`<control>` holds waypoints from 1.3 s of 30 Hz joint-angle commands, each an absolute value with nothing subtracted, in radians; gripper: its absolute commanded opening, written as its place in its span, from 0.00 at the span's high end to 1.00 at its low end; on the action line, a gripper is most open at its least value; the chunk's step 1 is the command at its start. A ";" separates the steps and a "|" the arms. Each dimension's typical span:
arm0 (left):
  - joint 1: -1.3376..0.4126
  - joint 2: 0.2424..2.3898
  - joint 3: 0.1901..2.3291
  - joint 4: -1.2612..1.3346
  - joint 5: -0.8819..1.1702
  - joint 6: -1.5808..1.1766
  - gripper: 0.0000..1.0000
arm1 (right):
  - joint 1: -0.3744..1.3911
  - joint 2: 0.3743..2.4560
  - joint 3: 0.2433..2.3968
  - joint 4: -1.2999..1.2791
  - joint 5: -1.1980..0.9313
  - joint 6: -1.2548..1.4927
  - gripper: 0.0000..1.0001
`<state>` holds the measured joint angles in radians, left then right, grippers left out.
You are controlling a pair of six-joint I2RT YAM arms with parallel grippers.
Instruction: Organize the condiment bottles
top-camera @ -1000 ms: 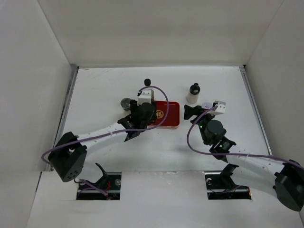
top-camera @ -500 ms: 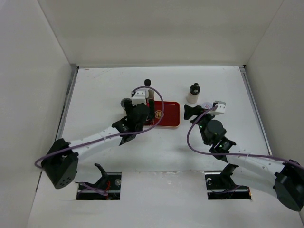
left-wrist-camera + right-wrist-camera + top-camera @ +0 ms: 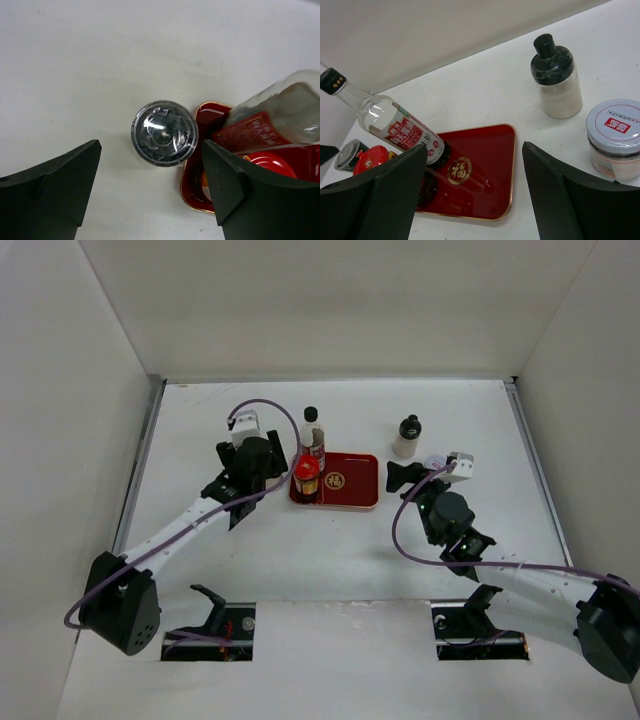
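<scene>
Left hand (image 3: 151,150): fingers spread wide, nothing held, poised over a grey-capped shaker (image 3: 164,133). The shaker stands on the white surface (image 3: 75,60), just beside the left edge of the red tray (image 3: 360,490).

Tray's left end: red-capped bottle (image 3: 306,478), with the slim black-capped bottle (image 3: 312,435) behind it.

Right of the tray, on the surface: squat black-capped bottle (image 3: 407,437) and grey-lidded jar (image 3: 619,137).

Right hand (image 3: 475,150): wide, empty.

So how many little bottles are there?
5. In the red tray: red-capped bottle, tall clear bottle. Just left of it: shaker. To its right: whitish bottle, labelled jar.
</scene>
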<state>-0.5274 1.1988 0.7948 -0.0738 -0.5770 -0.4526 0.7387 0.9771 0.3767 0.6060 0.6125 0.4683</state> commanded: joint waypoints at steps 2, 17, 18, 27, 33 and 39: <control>-0.509 1.261 0.862 -0.077 -0.511 -0.462 0.18 | 0.739 0.980 0.391 0.649 0.615 0.466 0.17; -0.467 1.402 0.894 0.025 -0.537 -0.451 0.43 | 0.749 0.980 0.396 0.649 0.615 0.463 0.16; -0.469 1.405 0.897 0.025 -0.548 -0.445 0.51 | 0.749 0.985 0.396 0.649 0.615 0.463 0.16; -0.593 1.034 0.868 -0.061 -0.687 -0.370 0.70 | 0.749 0.988 0.399 0.649 0.615 0.462 0.16; -0.827 0.937 0.966 -0.140 -0.742 -0.370 0.72 | 0.751 0.974 0.391 0.650 0.621 0.463 0.18; -1.025 1.136 1.101 -0.054 -0.755 -0.344 0.72 | 0.723 0.917 0.364 0.641 0.658 0.482 0.19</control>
